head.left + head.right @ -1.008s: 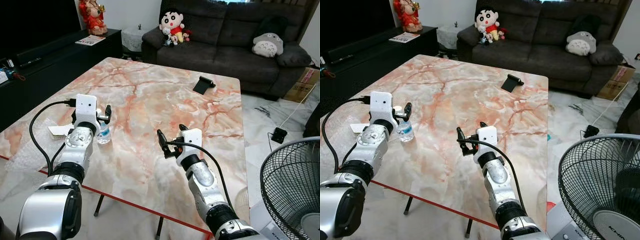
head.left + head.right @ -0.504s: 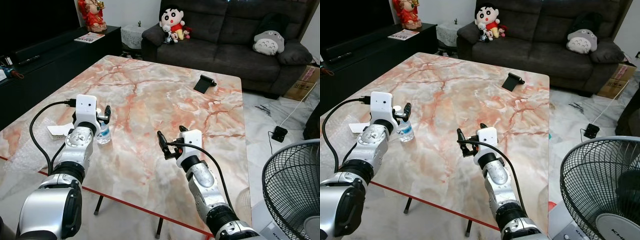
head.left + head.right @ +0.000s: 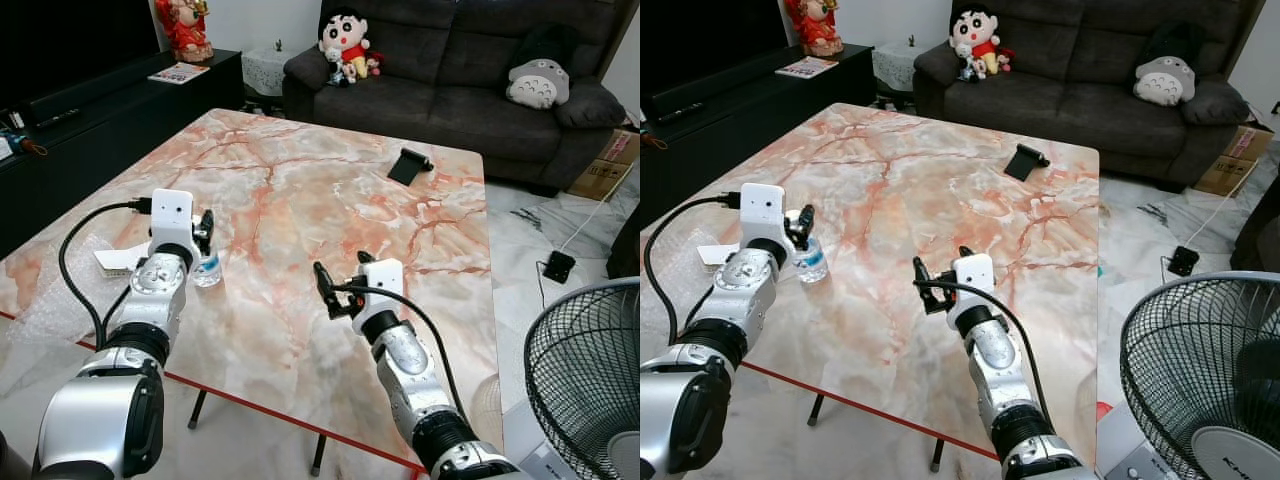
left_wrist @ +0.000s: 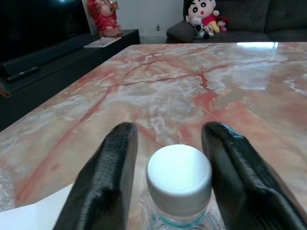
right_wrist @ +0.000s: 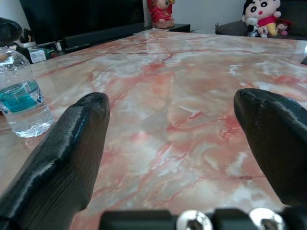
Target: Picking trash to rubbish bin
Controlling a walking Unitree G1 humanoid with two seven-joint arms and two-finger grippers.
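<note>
A small clear water bottle [image 3: 208, 268] with a white cap [image 4: 179, 172] and a teal label stands upright near the left side of the marble table [image 3: 330, 200]. My left gripper [image 3: 203, 228] hovers right over it; its black fingers [image 4: 108, 177] flank the cap closely, with a thin gap still showing on one side. My right gripper [image 3: 342, 267] is open above the table's middle front, well to the right of the bottle, nothing between its fingers [image 5: 72, 143]. The bottle [image 5: 21, 93] also stands off to its side in the right wrist view.
A white card [image 3: 118, 260] and bubble wrap [image 3: 40, 310] lie left of the bottle. A black object [image 3: 405, 165] rests at the table's far right. A floor fan [image 3: 590, 380] stands at the right, a sofa [image 3: 450, 90] behind, a dark TV stand [image 3: 90, 110] at the left.
My left gripper's fingers have drawn in closer around the bottle's cap. The right arm has hardly moved.
</note>
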